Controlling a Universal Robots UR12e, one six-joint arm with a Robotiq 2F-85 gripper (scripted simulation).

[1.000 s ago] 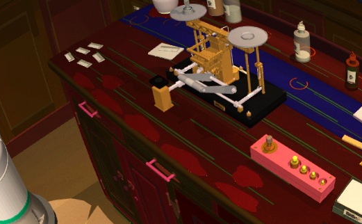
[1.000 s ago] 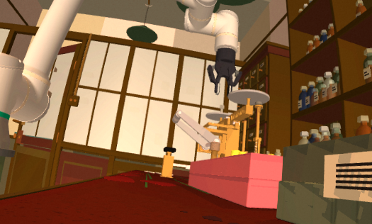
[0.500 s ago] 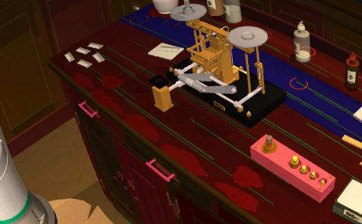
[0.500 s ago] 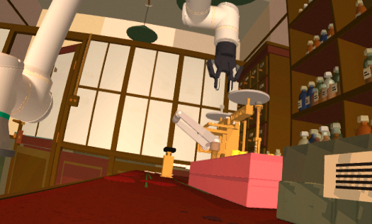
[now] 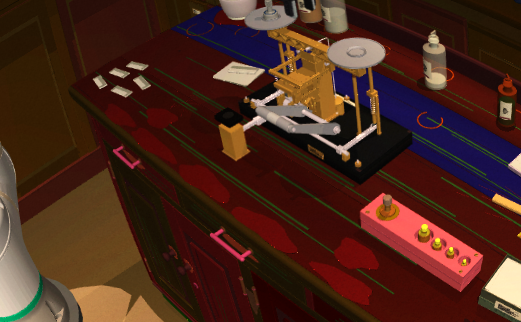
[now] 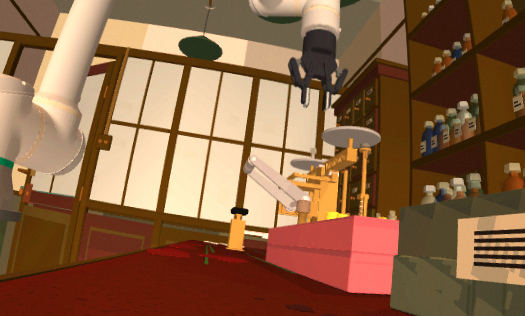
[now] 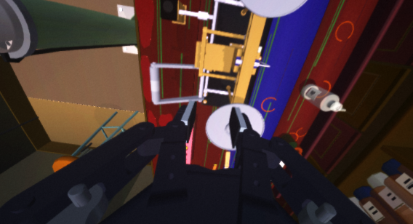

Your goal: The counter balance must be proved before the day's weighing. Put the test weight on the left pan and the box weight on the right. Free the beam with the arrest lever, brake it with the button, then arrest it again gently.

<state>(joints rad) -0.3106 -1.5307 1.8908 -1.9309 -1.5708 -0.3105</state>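
Observation:
The box weight (image 5: 387,206), a small knobbed piece, sits in the left socket of the pink weight box (image 5: 420,240), beside several smaller yellow weights. The brass balance (image 5: 310,90) stands on its black base mid-counter. Its far pan (image 5: 270,17) carries the test weight (image 5: 270,9), and its near pan (image 5: 356,53) is bare but for a ring. The grey arrest lever (image 5: 294,122) lies along the front of the base, and the black button (image 5: 230,118) tops a brass post at its left. My gripper (image 6: 316,102) hangs high above the near pan (image 7: 235,125), part open and holding nothing.
The counter's front edge (image 5: 194,200) runs along the near side, with pink drawer handles (image 5: 230,244) below. Bottles (image 5: 434,62) stand beyond the blue runner behind the balance, paper slips (image 5: 121,80) lie at the left end, and a grey case (image 5: 511,290) sits right of the pink box.

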